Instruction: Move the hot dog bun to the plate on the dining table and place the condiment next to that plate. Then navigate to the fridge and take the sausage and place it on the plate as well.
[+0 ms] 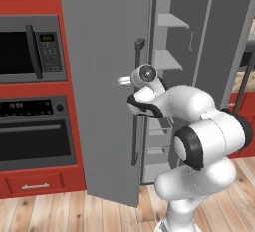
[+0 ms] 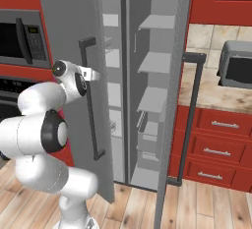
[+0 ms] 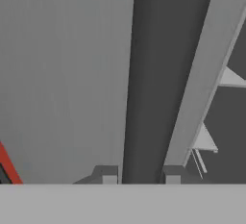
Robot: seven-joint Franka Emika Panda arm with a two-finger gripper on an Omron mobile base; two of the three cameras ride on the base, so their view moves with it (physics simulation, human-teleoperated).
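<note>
The claw is clenched on the fridge door handle, both doors ajar; the sausage can't be made out on the shelves. Pulling off the door's arc could slip the grip

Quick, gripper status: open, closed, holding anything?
Gripper: closed on the dark fridge door handle.

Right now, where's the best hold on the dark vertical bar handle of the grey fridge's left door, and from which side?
The straight middle run of the dark bar handle, approached square-on from the outer face of the flat grey door, fingers either side. It's slim, upright and stands off that face. The gripper is shut on it so.
</note>
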